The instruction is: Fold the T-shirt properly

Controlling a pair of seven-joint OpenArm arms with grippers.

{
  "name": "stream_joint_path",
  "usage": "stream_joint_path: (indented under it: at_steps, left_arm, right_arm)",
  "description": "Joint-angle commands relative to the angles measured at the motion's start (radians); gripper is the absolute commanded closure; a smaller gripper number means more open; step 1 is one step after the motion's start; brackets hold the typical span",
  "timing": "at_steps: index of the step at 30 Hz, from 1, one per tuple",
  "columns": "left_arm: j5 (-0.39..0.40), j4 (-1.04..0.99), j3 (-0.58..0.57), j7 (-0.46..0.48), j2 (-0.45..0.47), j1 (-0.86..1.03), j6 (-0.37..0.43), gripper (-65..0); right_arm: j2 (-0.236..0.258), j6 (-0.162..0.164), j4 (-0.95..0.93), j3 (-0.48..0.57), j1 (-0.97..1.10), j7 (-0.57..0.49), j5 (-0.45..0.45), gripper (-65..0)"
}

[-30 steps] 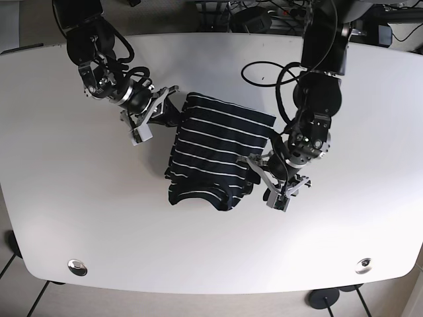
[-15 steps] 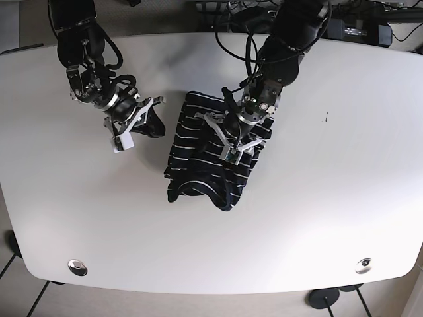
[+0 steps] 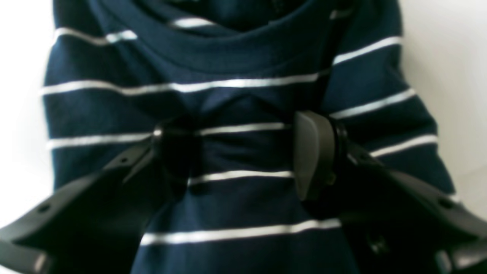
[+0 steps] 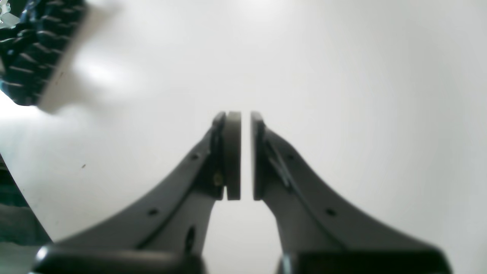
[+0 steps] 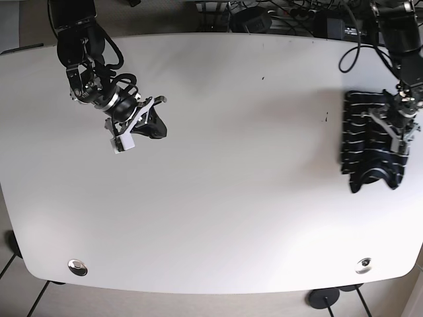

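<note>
Navy cloth with thin white stripes fills the left wrist view: the T-shirt [image 3: 243,152], already folded into a compact bundle, lies at the far edge of the white counter [image 5: 231,198] on the base view's right, well apart from the other arm. The left gripper [image 3: 243,156] sits pressed down on the bundle with its jaws part open, and a pinch of fabric puckers up between the two pads; whether they are closing on it or letting it go cannot be told, though nothing is clamped. The right gripper [image 4: 245,156] hangs over bare counter on the opposite side, its jaws nearly together with only a slim gap and nothing between them. The main risk looks to be the bundle's place so near the counter's edge: a sideways drag or a lift with cloth snagged on a pad could pull the layers apart or tip the shirt off the counter. The bunched fabric between the pads suggests the top layer shifts easily, so a careless withdrawal could undo the neat fold. No container of any kind shows in these views, so nothing is held in one.
</note>
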State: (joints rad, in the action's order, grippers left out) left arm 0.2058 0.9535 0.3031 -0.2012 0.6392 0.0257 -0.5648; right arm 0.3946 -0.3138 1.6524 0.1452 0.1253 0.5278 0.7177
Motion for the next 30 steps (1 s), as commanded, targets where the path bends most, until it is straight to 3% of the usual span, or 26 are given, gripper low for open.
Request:
stream_joint_path:
  at_steps: [1,5,7,12,15,18,22,25,26,30]
  left_arm:
    - [-0.049,-0.089,0.023,-0.005,0.106,-0.013,-0.028,-37.4]
    - [-0.049,-0.262,0.025,0.124,0.238,-0.045,-0.080,-37.4]
    - [-0.047,-0.279,0.025,0.145,0.270,-0.059,-0.110,-37.4]
    - [-0.047,-0.100,0.032,0.142,0.285,-0.045,-0.133,-37.2]
    - [0.001,0.098,0.066,0.067,0.275,0.036,-0.133,-37.2]
    - [0.082,0.356,0.074,-0.016,0.219,0.122,-0.133,-37.2]
    - [0.062,0.565,0.054,-0.090,0.074,0.145,-0.133,-37.2]
    - [-0.052,0.726,-0.023,-0.125,-0.051,0.130,-0.133,-37.2]
    - [-0.125,0.803,-0.041,-0.142,-0.140,0.136,-0.133,-37.2]
    - [-0.308,0.910,-0.103,-0.162,-0.381,0.159,-0.133,-37.2]
  right_arm:
    - [0.025,-0.006,0.022,-0.006,-0.011,-0.022,0.020,-2.9]
    - [0.028,-0.006,0.062,-0.006,-0.002,-0.021,0.016,-2.9]
    - [0.030,-0.006,0.088,-0.006,0.007,-0.022,0.015,-2.9]
    - [0.030,-0.002,0.110,-0.006,0.027,-0.024,0.015,-2.9]
    - [0.033,0.000,0.102,-0.008,0.032,-0.025,0.012,-2.9]
    - [0.034,0.000,0.101,-0.077,0.055,-0.027,0.012,-2.9]
    - [0.037,0.000,0.101,-0.134,0.060,-0.027,0.009,-2.9]
    - [0.036,-0.003,0.108,-0.163,0.081,-0.028,-0.094,-2.9]
    - [0.030,-0.006,0.108,-0.184,0.101,-0.051,-0.166,-2.9]
    - [-0.055,-0.008,0.101,-0.238,0.167,-0.185,-0.353,-2.9]
